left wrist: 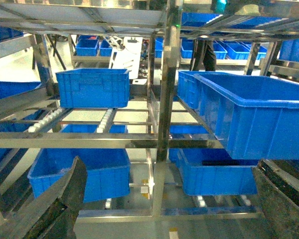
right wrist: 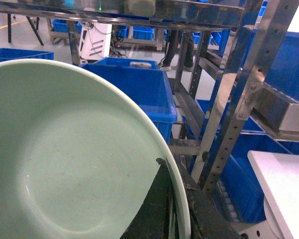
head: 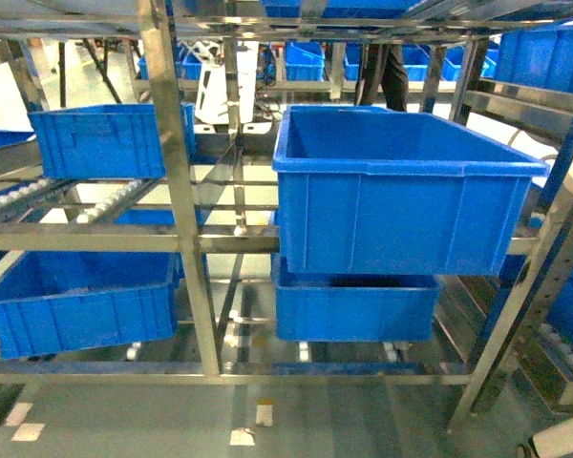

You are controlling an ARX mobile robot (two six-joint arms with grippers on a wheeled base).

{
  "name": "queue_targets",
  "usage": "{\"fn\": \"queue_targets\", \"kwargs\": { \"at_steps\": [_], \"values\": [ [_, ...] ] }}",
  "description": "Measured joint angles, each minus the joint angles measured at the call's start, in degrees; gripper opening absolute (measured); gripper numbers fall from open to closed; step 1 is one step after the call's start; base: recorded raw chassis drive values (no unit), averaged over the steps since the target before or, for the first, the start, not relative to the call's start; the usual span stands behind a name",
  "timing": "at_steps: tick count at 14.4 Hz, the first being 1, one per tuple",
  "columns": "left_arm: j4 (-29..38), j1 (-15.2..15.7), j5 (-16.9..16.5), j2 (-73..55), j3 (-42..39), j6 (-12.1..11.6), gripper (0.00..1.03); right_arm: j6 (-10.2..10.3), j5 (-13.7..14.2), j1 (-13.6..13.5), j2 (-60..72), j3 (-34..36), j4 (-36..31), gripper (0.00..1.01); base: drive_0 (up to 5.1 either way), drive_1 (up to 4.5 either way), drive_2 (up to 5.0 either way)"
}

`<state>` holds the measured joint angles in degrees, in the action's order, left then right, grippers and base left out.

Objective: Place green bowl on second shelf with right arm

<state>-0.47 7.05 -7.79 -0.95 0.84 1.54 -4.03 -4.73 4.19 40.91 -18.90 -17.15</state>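
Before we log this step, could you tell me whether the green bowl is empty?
Empty: the right wrist view looks straight into the green bowl, showing only its bare pale inside, with the right gripper clamped on its rim.

From my seat, the green bowl [right wrist: 74,159] ran off the left and bottom edges of the right wrist view, so I saw only part of its rim. It blocked most of the blue crate [right wrist: 134,87] behind it. Only the right gripper's fingers [right wrist: 159,209] showed, cut by the bottom edge. In the left wrist view, the left gripper's two fingers [left wrist: 65,199] were dark, blurred wedges clipped at the bottom corners. The head view showed neither arm, and the lower crate [head: 353,305] sat half hidden under the big one.
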Motion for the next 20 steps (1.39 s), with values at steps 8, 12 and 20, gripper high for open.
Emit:
{"fn": "queue_targets", "kwargs": {
  "at_steps": [8, 12, 20],
  "values": [
    [-0.13, 0.0, -0.15, -0.02, 0.0, 0.0, 0.98, 0.0, 0.0, 0.0, -0.13, 0.0, -0.15, 0.02, 0.1, 4.34, -4.2],
    [-0.17, 0.0, -0.17, -0.02, 0.0, 0.0, 0.98, 0.0, 0.0, -0.04, -0.09, 0.02, 0.0, 0.02, 0.1, 4.34, -4.2],
    [-0.02, 0.02, -0.15, -0.07, 0.0, 0.0, 0.98, 0.0, 0.0, -0.04, 0.24, 0.02, -0.09, 0.02, 0.0, 1.63, -1.6]
  ]
}}
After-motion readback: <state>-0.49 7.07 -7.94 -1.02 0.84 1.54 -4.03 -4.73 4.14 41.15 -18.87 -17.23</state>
